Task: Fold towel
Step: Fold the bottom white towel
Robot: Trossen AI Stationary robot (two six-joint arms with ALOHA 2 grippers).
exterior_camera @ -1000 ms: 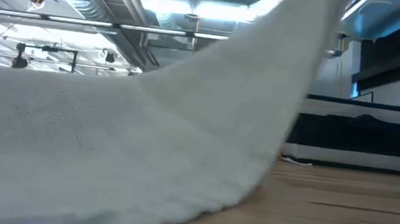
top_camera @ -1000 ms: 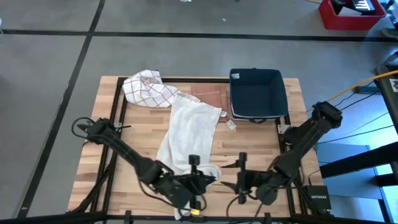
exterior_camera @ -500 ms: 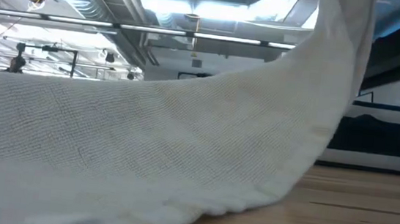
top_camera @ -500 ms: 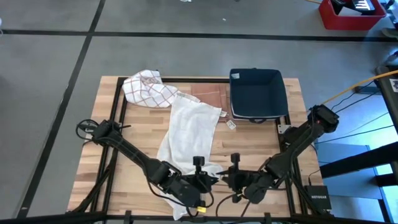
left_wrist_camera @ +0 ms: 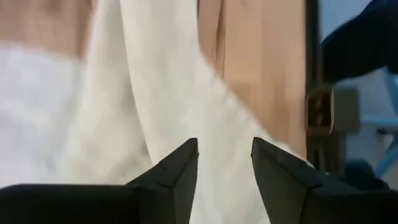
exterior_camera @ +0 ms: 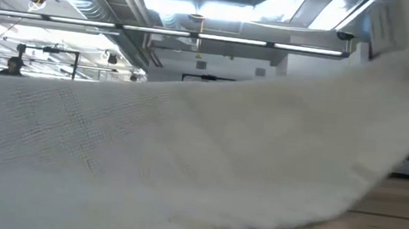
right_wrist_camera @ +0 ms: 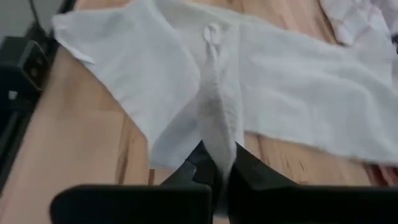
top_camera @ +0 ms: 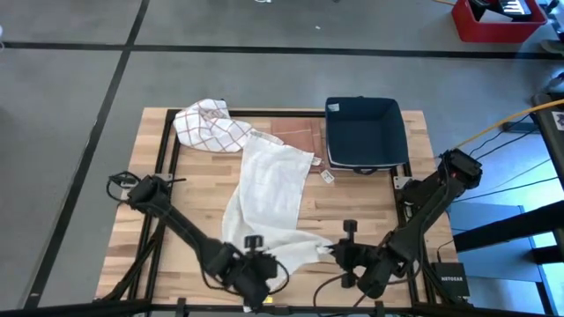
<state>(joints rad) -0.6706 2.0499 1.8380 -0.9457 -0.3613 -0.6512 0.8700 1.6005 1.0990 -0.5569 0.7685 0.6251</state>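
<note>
A white towel point(top_camera: 275, 189) lies lengthwise down the middle of the table, and its near end is bunched between my two grippers. It fills most of the lower part of the low view point(exterior_camera: 186, 150). My right gripper point(top_camera: 333, 254) is shut on the towel's near right part point(right_wrist_camera: 216, 163). My left gripper point(top_camera: 269, 264) stands open at the near left part of the towel. In the left wrist view the cloth point(left_wrist_camera: 174, 93) lies under its spread fingers point(left_wrist_camera: 225, 155); whether they touch it I cannot tell. My right gripper pinches a raised ridge of the towel point(right_wrist_camera: 214, 140) between its two fingers, at the towel's near right end. The fingers come slanting downward, well above the table top, from the table's right side. The cloth runs in a gathered fold from the fingers to the flat part point(right_wrist_camera: 298, 93), which lies on the table.
A crumpled red-checked cloth point(top_camera: 210, 125) lies at the far left. A dark blue bin point(top_camera: 363, 132) stands at the far right, with a small tag point(top_camera: 327, 176) on the table near it. Bare wood point(top_camera: 357, 202) shows right of the towel.
My left gripper has opened, let go of the towel and drawn back toward the table's left edge. My right gripper has shut on the towel's near right end and drawn it a little toward the right edge. In the low view the raised cloth has sunk and spread.
</note>
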